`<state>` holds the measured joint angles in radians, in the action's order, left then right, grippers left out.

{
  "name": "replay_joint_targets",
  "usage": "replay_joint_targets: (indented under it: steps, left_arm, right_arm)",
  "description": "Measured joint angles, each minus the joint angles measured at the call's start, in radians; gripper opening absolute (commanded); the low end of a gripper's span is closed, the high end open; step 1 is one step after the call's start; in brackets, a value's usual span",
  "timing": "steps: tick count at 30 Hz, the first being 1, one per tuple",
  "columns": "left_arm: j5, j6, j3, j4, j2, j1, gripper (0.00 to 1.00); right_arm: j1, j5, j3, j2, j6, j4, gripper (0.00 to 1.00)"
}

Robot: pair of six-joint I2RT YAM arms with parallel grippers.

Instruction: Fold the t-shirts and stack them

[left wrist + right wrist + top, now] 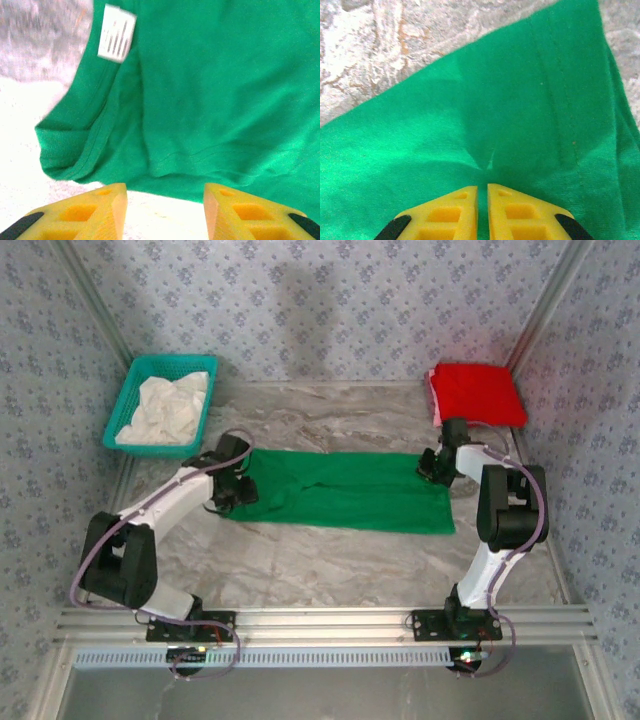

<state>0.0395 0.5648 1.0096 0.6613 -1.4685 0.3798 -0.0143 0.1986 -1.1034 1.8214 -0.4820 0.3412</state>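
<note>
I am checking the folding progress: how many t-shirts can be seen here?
2. The green t-shirt lies flat in the middle of the table; the red t-shirt lies folded at the far right corner. The white cloth in the basket may hide more; I cannot tell.

Teal mesh basket (127,400), far left corner of table, set at a slight angle. Crumpled white cloth (165,408) heaped inside, filling most of it. Table (330,560) grey marble-patterned, bare across the near half. Walls (330,310) blue-grey floral wallpaper. Aluminium rail (330,620) along the near edge.
</note>
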Motion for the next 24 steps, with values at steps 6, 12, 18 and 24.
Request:
replay_joint_targets:
  steps: [6,12,18,24]
  left_arm:
    - [-0.014,-0.042,0.228,-0.095,-0.066,-0.025,0.23]
    - [-0.039,-0.043,0.308,-0.227,-0.290,-0.036,0.20]
    - [-0.046,0.002,0.198,-0.255,-0.383,-0.045,0.19]
    - [-0.046,0.031,0.166,-0.315,-0.420,-0.080,0.18]
  right_arm:
    - [0.042,-0.018,-0.050,-0.003,0.007,0.040,0.14]
    - [0.054,-0.026,-0.096,0.011,0.010,0.060,0.06]
    - [0.019,-0.045,-0.113,0.061,0.007,0.063,0.06]
    - [-0.010,-0.042,-0.043,0.056,-0.022,0.017,0.02]
